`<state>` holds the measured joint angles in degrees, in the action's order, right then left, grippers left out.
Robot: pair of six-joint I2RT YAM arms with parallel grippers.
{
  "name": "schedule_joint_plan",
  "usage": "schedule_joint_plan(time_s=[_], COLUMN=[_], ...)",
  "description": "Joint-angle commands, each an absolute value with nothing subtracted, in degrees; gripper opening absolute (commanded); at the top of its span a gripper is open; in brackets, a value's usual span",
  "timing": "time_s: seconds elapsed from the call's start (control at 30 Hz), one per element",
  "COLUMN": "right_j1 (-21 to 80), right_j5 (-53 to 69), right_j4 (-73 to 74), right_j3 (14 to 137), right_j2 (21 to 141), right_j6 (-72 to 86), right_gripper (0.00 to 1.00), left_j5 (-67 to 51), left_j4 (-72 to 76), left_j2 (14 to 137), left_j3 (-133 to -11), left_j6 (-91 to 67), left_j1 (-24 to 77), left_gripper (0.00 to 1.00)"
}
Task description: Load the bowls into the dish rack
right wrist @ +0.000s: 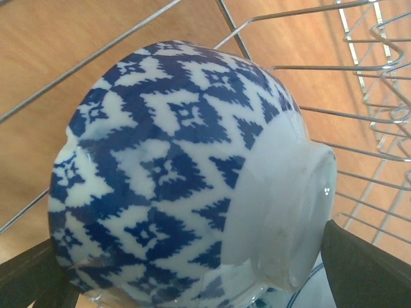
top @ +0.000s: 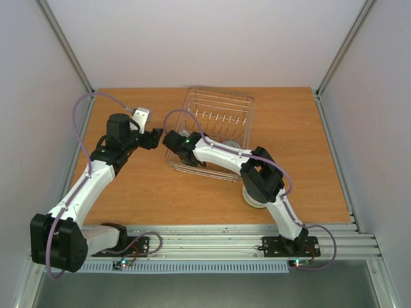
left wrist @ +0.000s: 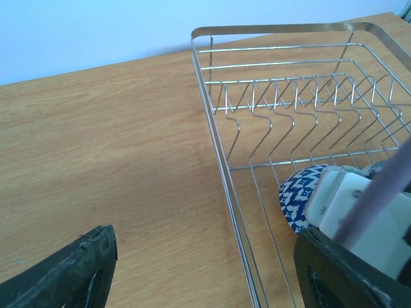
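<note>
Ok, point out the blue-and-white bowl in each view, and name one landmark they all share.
Top external: not discernible, hidden under the right gripper at the near-left corner of the dish rack.
Left wrist: the blue-and-white bowl is lower right, inside the rack, partly behind the right gripper.
Right wrist: it fills the centre, between the fingers.
Shared landmark: the dish rack, by its silvery wires.
</note>
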<state>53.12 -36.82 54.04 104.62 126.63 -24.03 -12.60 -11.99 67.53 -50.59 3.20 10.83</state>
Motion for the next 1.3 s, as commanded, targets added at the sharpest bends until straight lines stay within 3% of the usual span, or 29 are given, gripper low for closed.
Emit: schedule_joint_plan(time_s=[0.0, 0.53, 0.87, 1.27], right_j1=[53.7, 53.1, 44.3, 40.4], right_j5=[-25.2, -25.2, -17.5, -22.0], right_j4=[51.1, 49.4, 42.7, 55.3], right_j3=[102.7, 99.4, 77.6, 58.7], right_j2=[119.0, 112.8, 85.6, 56.3], right_j6=[-23.9, -21.5, -7.3, 10.1], right_gripper=[0.99, 0.99, 0.98, 0.73], left_j5=[-13.1, -13.7, -21.5, -26.3], left_j4=[-8.4, -8.9, -10.9, -14.0], left_j2=[66.8, 66.5, 68.8, 71.6], left_j3=[-50.3, -50.4, -51.5, -53.5], left_j6=[3.0, 3.2, 3.2, 3.9], left_j1=[10.5, 10.5, 10.5, 10.5], left_gripper=[0.76, 0.77, 0.77, 0.77])
